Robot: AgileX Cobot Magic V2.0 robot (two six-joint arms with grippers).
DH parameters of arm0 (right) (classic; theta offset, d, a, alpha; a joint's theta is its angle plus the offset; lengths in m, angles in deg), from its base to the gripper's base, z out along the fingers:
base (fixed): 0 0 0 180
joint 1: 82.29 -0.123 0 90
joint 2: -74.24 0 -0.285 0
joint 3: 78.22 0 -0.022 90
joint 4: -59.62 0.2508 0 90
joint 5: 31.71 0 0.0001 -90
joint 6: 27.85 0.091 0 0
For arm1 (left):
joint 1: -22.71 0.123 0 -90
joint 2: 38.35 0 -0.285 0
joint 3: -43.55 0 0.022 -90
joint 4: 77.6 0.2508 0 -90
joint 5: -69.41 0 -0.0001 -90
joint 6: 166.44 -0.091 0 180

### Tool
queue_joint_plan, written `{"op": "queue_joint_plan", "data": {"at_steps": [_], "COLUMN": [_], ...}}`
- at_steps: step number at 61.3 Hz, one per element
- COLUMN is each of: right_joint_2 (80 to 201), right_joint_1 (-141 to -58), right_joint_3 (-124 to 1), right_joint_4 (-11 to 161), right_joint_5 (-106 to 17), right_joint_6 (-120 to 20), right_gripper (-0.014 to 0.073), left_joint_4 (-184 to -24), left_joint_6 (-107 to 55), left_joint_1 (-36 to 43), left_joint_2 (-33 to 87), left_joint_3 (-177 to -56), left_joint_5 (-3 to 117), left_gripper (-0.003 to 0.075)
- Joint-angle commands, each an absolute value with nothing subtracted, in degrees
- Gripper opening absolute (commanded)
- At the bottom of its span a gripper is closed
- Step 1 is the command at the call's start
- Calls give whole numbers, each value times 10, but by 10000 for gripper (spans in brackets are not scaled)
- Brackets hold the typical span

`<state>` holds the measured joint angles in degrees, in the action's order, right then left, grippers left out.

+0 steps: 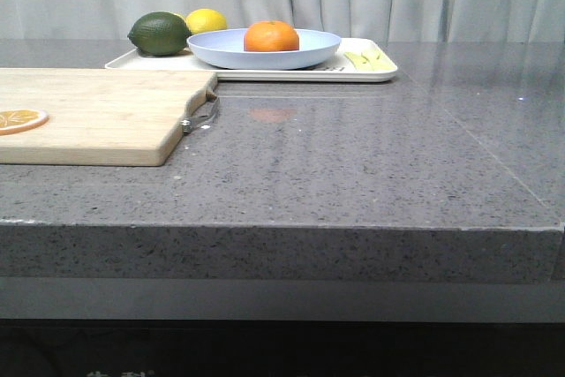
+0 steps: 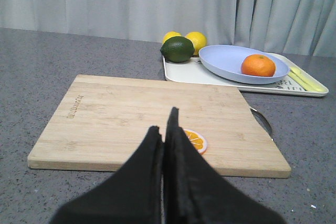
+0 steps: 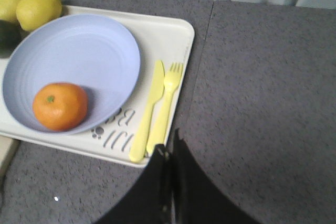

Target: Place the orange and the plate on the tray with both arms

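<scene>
The orange (image 1: 271,36) is seen lying inside the plate (image 1: 221,49), and the plate is seen resting on the tray (image 1: 371,74) at the upper centre of the front view, so both items are judged to be placed already. In the right wrist view the orange (image 3: 60,106) sits low in the plate's (image 3: 79,51) bowl toward the lower left of the frame, presumably rolled to rest against the sloping wall. A yellow knife (image 3: 148,111) and fork (image 3: 165,103) are noted on the bare strip of tray (image 3: 157,38) beside the plate; two lemons (image 3: 31,6) and a dark green fruit (image 1: 160,33) occupy the tray's other end. The left hand (image 2: 164,129) is clenched on nothing over the cutting board (image 2: 131,114), just short of an orange slice (image 2: 194,140). The right hand (image 3: 169,148) is likewise clenched and empty, high over the grey worktop (image 3: 262,87). Both hands are judged to be clear of the load, consistent with a finished placement.
</scene>
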<state>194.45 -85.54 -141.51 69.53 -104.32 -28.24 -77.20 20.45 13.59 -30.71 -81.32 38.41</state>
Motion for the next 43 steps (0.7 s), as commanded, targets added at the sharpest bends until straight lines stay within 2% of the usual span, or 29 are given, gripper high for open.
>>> {"op": "queue_joint_plan", "data": {"at_steps": [1, 18, 43], "right_joint_2": [1863, 1731, 1521], "right_joint_1": [-853, -853, -853], "right_joint_3": [-1351, -1113, -756], "right_joint_4": [673, 657, 657], "right_joint_5": [-1083, -1065, -853], "right_joint_6": [-307, -353, -363], "right_gripper": [-63, -63, -63], "left_joint_4": [-776, -776, -776], "left_joint_6": [209, 209, 209], "left_joint_1": [136, 136, 136], "left_joint_2": [-300, -300, -300], "left_joint_3": [-828, -828, -828], "left_joint_5": [432, 432, 432], "left_gripper": [-17, -17, -17]}}
